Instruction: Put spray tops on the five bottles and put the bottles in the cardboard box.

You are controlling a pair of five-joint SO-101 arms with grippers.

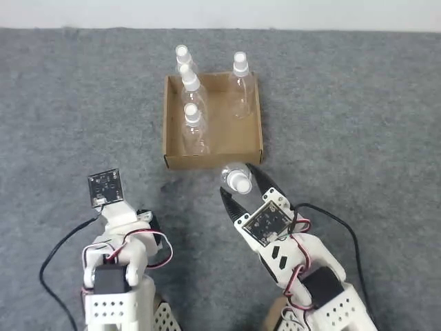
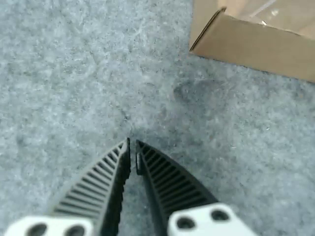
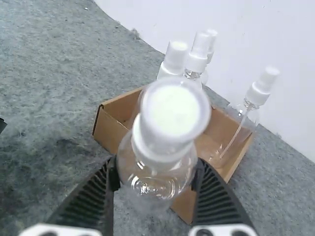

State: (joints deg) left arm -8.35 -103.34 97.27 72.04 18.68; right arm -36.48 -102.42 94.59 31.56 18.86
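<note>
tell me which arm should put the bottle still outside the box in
Right. The right end effector grips the fifth bottle just in front of the cardboard box. The left end effector is shut, empty, over carpet.

Four clear bottles [image 1: 195,134] with white spray tops [image 1: 240,63] upright in the open cardboard box [image 1: 213,160]; capped fifth bottle [image 1: 234,175] just outside its near wall.
</note>
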